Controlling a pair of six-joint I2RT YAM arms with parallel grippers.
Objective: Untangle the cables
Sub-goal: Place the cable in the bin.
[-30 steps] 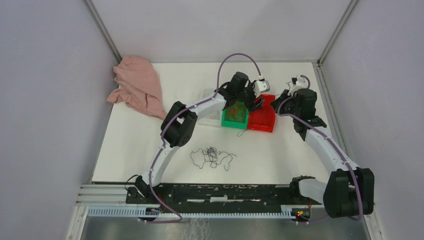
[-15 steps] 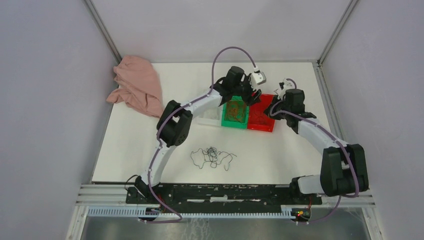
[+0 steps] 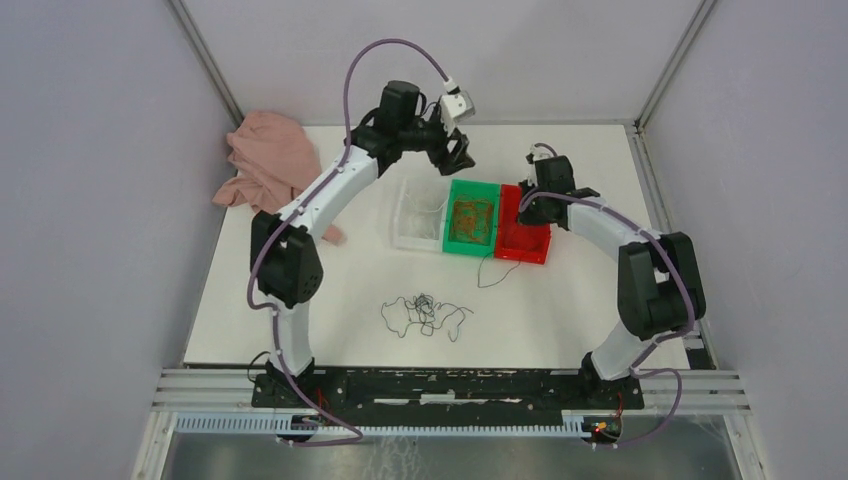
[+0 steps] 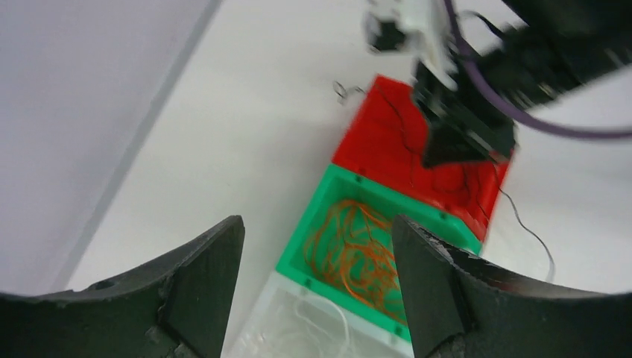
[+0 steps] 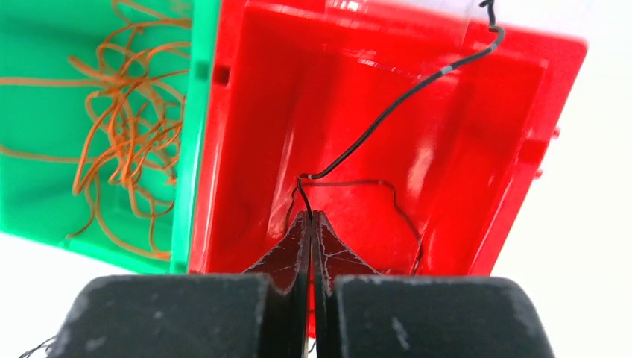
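A tangle of thin black and pale cables [image 3: 424, 314] lies on the white table in front of the bins. Orange cables [image 5: 119, 127] fill the green bin [image 3: 450, 218]. A whitish strand lies in the clear bin [image 4: 298, 332]. My right gripper [image 5: 309, 218] hangs over the red bin [image 5: 454, 149], shut on a black cable [image 5: 402, 97] that runs out over the rim and trails onto the table [image 3: 490, 270]. My left gripper [image 4: 317, 257] is raised behind the bins, open and holding nothing, and looks down on the green bin's orange cables [image 4: 358, 246].
A crumpled pink cloth [image 3: 275, 172] lies at the table's back left. The three bins stand side by side at centre back, the clear bin [image 3: 401, 215] leftmost. Grey walls close in the table on three sides.
My left arm has lifted off the red bin and swung back and left, its jaws a little wider. The right gripper has moved left over the red bin, still pinching the black cable.
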